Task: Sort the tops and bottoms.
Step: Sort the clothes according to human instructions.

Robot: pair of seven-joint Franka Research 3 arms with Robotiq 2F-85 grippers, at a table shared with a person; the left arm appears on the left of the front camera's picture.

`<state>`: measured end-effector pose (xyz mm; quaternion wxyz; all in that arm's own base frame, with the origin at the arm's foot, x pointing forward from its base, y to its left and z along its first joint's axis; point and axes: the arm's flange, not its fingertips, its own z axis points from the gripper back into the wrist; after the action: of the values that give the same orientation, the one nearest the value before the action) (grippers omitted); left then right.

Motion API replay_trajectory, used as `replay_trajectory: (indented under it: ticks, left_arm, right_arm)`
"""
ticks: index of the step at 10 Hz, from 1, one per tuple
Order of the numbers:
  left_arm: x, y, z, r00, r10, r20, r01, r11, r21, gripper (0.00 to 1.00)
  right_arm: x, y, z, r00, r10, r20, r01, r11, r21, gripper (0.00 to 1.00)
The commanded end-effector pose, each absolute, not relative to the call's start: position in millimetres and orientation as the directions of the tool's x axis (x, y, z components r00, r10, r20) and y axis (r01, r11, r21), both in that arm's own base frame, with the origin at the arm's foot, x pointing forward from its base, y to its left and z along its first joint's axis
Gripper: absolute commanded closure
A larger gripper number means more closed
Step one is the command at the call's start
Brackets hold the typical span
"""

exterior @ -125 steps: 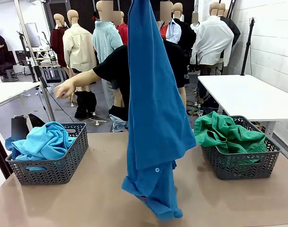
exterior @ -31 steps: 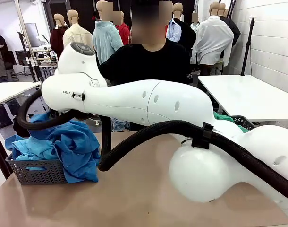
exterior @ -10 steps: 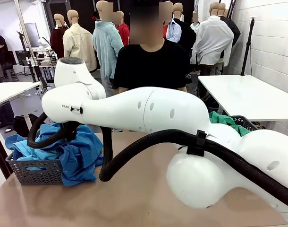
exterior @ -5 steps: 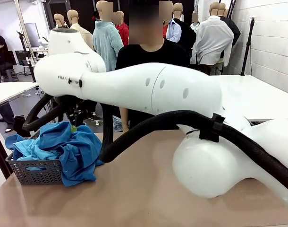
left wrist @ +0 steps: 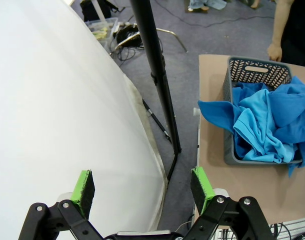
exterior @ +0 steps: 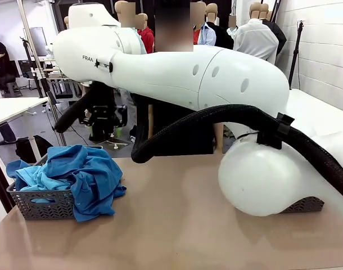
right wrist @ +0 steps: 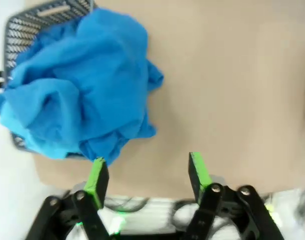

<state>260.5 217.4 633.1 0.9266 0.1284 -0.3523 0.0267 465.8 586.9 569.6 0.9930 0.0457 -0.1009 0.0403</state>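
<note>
The tops lie piled in the grey left basket (exterior: 45, 203). The royal blue top (exterior: 90, 174) spills over its right rim onto the table, and the light sky-blue top (exterior: 34, 177) lies under it. My right gripper (exterior: 102, 121) hangs above and behind this basket, open and empty. In the right wrist view the right gripper (right wrist: 147, 174) spreads its green pads (right wrist: 97, 177) over bare table beside the royal blue top (right wrist: 92, 65). My left gripper (left wrist: 142, 185) is open, off the table's side, looking toward the basket (left wrist: 257, 75). The bottoms are hidden behind my right arm.
My white right arm (exterior: 205, 73) spans the whole middle of the front view, with its black hose (exterior: 216, 115). A corner of the right basket (exterior: 303, 205) peeks out below it. A person stands at the far side, with one hand (left wrist: 275, 50) near the left basket. A black pole (left wrist: 155, 75) stands beside the table.
My right arm has lifted up from the left basket. Its gripper has risen clear of the royal blue top, which stays draped over the rim.
</note>
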Motion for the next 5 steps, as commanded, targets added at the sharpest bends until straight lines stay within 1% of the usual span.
replay_trajectory:
  ticks: [1,3,4,5]
  left_arm:
    - [259.3,218.9,631.3,0.748,-0.054,0.661,-0.124,0.968,0.219,0.00]
    - [259.3,218.9,631.3,0.748,-0.054,0.661,-0.124,0.968,0.219,0.00]
    - [259.3,218.9,631.3,0.748,-0.054,0.661,-0.124,0.968,0.219,0.00]
    - [260.5,217.4,633.2,0.750,-0.041,0.660,-0.140,0.966,0.219,0.00]
  right_arm:
    - [459.1,594.8,564.6,0.987,-0.077,0.141,0.056,0.988,0.143,0.20]
    - [459.1,594.8,564.6,0.987,-0.077,0.141,0.056,0.988,0.143,0.20]
    - [465.8,587.6,567.6,0.982,0.034,0.188,-0.053,0.994,0.097,0.20]
    - [460.1,561.7,570.8,0.944,0.191,0.267,-0.171,0.981,-0.096,0.20]
